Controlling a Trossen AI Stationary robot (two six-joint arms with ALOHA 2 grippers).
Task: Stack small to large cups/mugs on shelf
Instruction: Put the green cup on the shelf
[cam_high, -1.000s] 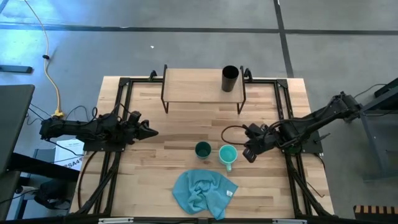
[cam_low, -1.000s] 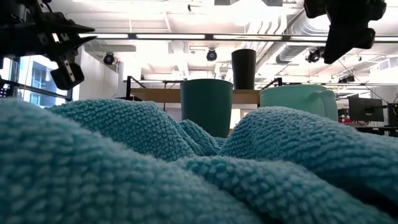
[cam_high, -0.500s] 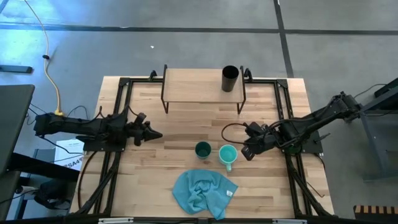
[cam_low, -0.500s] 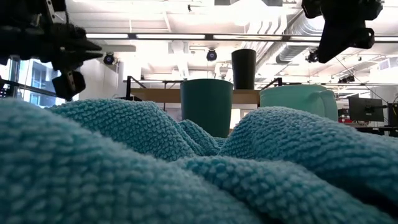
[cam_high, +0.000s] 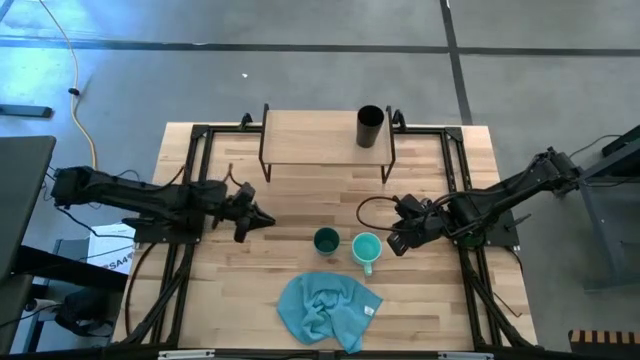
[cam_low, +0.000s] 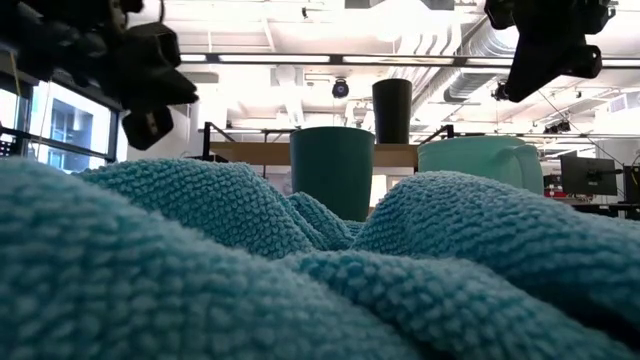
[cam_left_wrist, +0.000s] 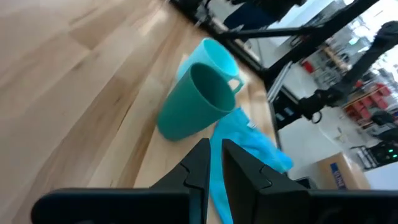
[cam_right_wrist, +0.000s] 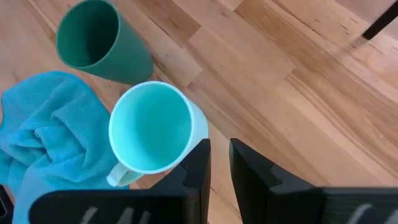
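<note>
The short dark teal cup (cam_high: 326, 240) and the light turquoise handled mug (cam_high: 366, 248) stand upright side by side on the tabletop, near the middle. The tall black cup (cam_high: 371, 127) stands on the right end of the light-wood shelf (cam_high: 320, 138) at the far edge. My left gripper (cam_high: 268, 221) hovers to the left of the teal cup (cam_left_wrist: 193, 102), pointing at it, fingers close together and empty. My right gripper (cam_high: 390, 246) hangs just right of the mug (cam_right_wrist: 155, 127), above it in the low view (cam_low: 545, 50), fingers close together and empty.
A crumpled blue cloth (cam_high: 328, 308) lies near the table's front edge, just in front of the two cups, and fills the low view's foreground (cam_low: 300, 270). The shelf's left and middle parts are bare. A black cable (cam_high: 372, 210) loops in the air by the right arm.
My left gripper has moved toward the table's right edge, closing in on the teal cup. The cups, mug and cloth have stayed where they were.
</note>
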